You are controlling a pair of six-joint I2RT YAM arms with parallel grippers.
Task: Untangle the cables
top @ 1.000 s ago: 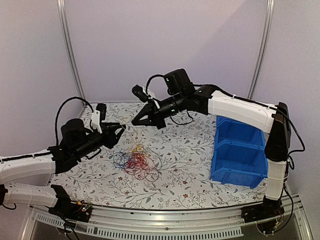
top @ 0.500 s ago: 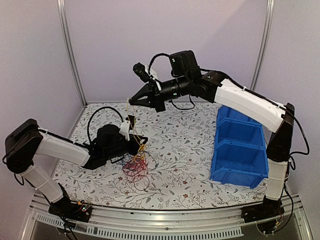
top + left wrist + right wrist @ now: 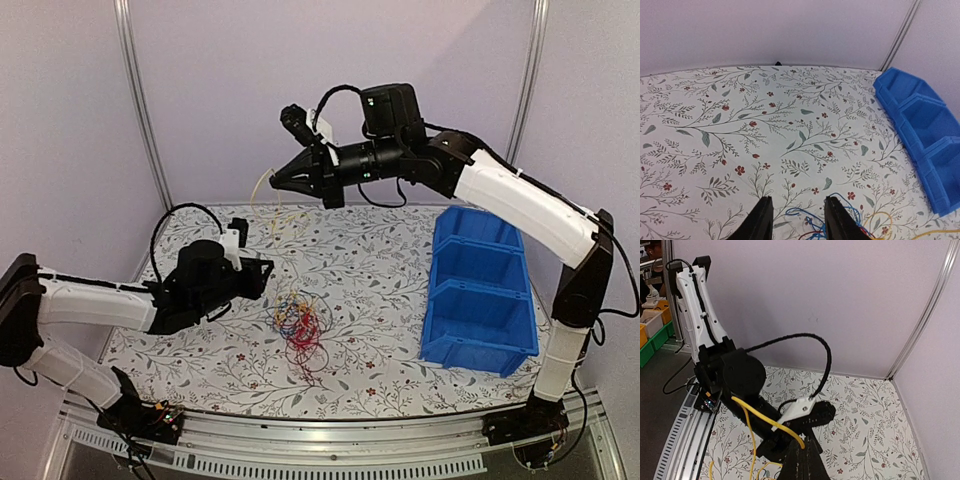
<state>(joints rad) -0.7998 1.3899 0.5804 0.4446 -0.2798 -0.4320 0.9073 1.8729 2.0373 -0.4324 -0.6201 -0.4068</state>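
Observation:
The cables (image 3: 302, 322) lie in a loose clump of red, blue and orange strands at the middle of the flowered table. One yellow cable (image 3: 258, 190) rises from the clump to my right gripper (image 3: 274, 180), which is shut on it high above the table. In the right wrist view the yellow cable (image 3: 760, 416) arcs left from the shut right gripper (image 3: 803, 446). My left gripper (image 3: 265, 272) hovers low just left of the clump, open. In the left wrist view, blue strands (image 3: 805, 214) lie on the table between the left gripper's (image 3: 797, 220) fingers.
Blue stacked bins (image 3: 480, 300) stand along the table's right side and also show in the left wrist view (image 3: 922, 135). The left arm (image 3: 735, 375) lies under the right gripper. Walls and metal posts close in the back and sides.
My right gripper has risen and moved slightly right, drawing the yellow cable up. The clump has shifted right. My left gripper has pulled back left, off the clump.

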